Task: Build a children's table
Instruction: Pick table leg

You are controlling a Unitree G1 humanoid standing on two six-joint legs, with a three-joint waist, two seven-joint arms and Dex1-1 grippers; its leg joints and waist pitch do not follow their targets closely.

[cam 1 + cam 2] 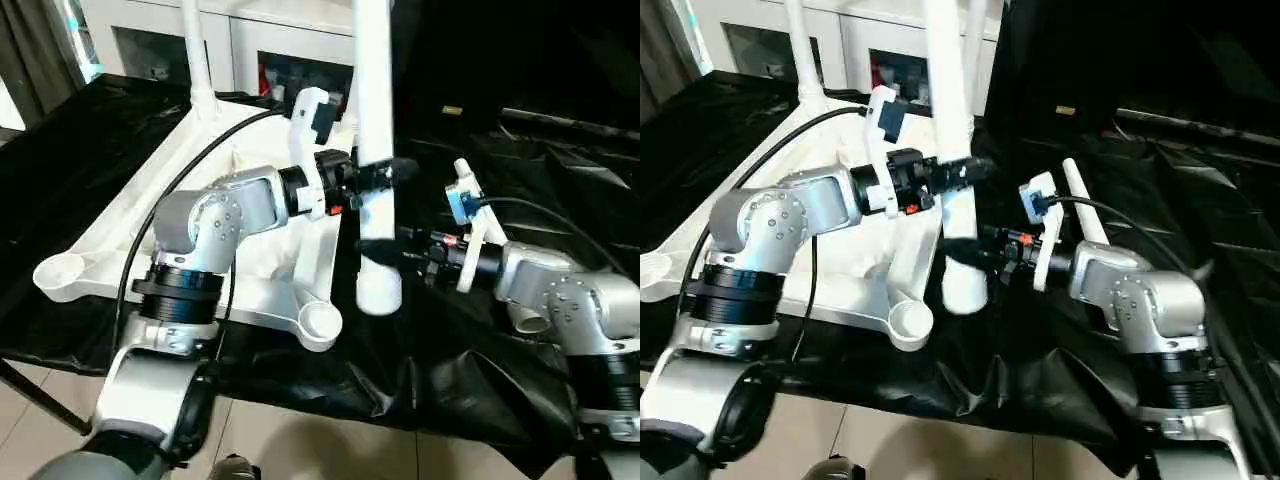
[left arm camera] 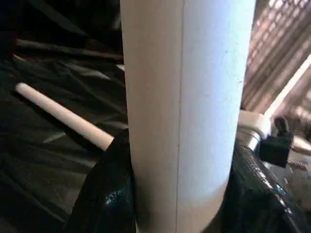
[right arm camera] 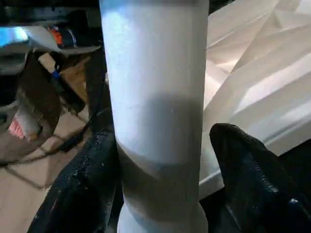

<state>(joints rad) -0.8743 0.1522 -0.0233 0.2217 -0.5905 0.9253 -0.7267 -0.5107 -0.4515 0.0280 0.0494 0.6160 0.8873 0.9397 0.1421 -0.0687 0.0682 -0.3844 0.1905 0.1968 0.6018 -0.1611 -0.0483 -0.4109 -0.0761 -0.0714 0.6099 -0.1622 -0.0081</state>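
Held upright: white tube leg (image 1: 374,150), long axis vertical, flared end down just beside the near corner socket (image 1: 320,322). Left gripper (image 1: 385,172) clamped on it; right gripper (image 3: 160,160) straddling lower down, one finger (image 3: 252,179) apart. Tabletop (image 1: 130,225) ribbed-side up on black-draped desk (image 1: 440,385). Beyond, white cabinets (image 1: 270,40). No legible writing.

A black-draped work table (image 1: 470,390) stands on pale floor tiles (image 1: 300,440), white glass-fronted cabinets (image 1: 250,45) behind it.
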